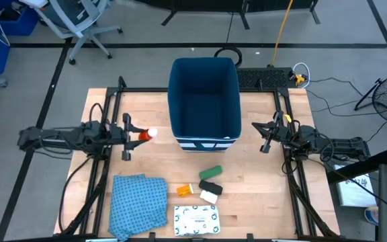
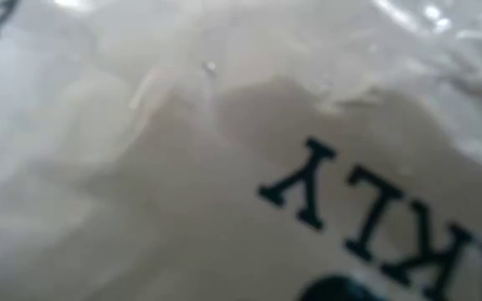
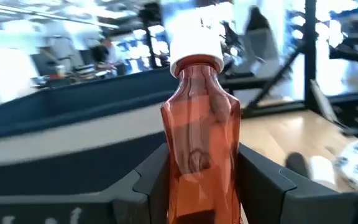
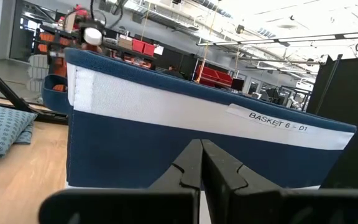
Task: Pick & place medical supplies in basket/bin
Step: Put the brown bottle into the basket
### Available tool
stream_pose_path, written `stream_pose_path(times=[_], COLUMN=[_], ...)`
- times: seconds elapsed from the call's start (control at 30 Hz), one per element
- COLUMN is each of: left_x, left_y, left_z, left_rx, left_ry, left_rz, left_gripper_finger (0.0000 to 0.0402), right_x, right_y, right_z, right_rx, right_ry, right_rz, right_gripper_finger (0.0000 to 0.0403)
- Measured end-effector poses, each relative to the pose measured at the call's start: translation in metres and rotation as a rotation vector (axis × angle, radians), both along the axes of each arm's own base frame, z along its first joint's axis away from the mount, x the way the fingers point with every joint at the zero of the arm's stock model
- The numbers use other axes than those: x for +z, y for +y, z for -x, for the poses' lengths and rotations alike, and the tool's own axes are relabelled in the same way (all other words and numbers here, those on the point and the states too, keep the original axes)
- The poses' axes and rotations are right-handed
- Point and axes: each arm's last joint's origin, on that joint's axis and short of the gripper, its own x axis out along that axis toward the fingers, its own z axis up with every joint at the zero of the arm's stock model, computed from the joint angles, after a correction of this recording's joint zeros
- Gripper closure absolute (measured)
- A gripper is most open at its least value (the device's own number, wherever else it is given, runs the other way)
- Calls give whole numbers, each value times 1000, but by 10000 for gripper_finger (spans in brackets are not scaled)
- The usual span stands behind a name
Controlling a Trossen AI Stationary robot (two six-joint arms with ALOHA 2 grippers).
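The left hand (image 1: 132, 135) grips the red-orange bottle (image 1: 146, 134) by its body, white cap toward the dark blue bin (image 1: 204, 101), just beside its left wall. To finish well, the bottle should clear the rim and be centred over the opening before release. The right hand (image 1: 266, 136), fingers together, waits beside the opposite wall.
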Motion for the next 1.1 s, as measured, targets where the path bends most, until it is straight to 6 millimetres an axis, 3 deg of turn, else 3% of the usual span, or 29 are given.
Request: stream_pose_path(times=[0.13, 0.23, 0.37, 0.5, 0.67, 0.83, 0.97, 1.1], left_x=[-18, -8, 32, 88, 152, 182, 174, 137], left_y=[9, 16, 20, 24, 42, 77, 107, 130], left_z=[1, 2, -1, -19, -76, -153, -211, -259], left_rx=[165, 340, 391, 418, 480, 509, 471, 413], left_ry=[-44, -105, -124, -73, 125, 341, 505, 654], left_rz=[70, 146, 113, 64, 31, -12, -71, -96], left_gripper_finger=[246, 246, 245, 245, 245, 245, 245, 245], right_x=[0, 0, 0, 1, 4, 4, 4, 4], right_y=[0, 0, 0, 0, 0, 0, 0, 0], right_z=[0, 0, 0, 0, 1, 1, 1, 1], right_rx=[0, 0, 0, 0, 3, 2, 2, 2], right_ry=[0, 0, 0, -13, -39, -39, -38, -38], right_rz=[0, 0, 0, 1, 2, 2, 2, 2], right_gripper_finger=[403, 403, 403, 403, 403, 403, 403, 403])
